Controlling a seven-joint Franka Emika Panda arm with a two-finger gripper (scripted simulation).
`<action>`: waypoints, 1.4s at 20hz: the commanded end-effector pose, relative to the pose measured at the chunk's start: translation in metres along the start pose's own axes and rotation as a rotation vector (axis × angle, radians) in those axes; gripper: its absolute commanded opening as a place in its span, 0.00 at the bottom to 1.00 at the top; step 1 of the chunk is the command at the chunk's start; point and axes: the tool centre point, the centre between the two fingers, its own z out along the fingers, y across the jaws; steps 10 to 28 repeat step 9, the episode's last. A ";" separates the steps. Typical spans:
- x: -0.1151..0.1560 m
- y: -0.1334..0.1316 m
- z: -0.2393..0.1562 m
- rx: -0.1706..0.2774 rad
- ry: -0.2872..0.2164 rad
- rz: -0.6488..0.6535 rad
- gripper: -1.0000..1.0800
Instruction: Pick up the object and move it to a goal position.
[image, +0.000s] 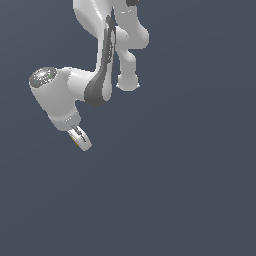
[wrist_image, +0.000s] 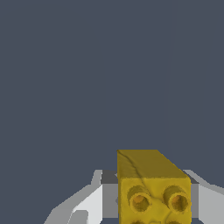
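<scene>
In the wrist view the object (wrist_image: 151, 186) is a yellow-gold block with round studs on its near face, sitting between my two white fingers (wrist_image: 89, 203). My gripper (wrist_image: 146, 205) is shut on it. In the exterior view the white arm reaches down toward the exterior view's left, and my gripper (image: 80, 138) hangs in the air with only a sliver of yellow, the object (image: 75, 141), showing between the fingers. No goal marker shows in either view.
The white arm's links (image: 100, 75) fill the upper left of the exterior view. Around them there is only a flat dark grey-blue background (image: 190, 175), with no visible surface edge or other object.
</scene>
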 end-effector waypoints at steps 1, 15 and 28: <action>0.010 0.005 -0.005 0.000 -0.001 -0.002 0.00; 0.021 0.010 -0.010 0.000 0.000 -0.002 0.00; 0.021 0.010 -0.010 0.000 0.000 -0.002 0.00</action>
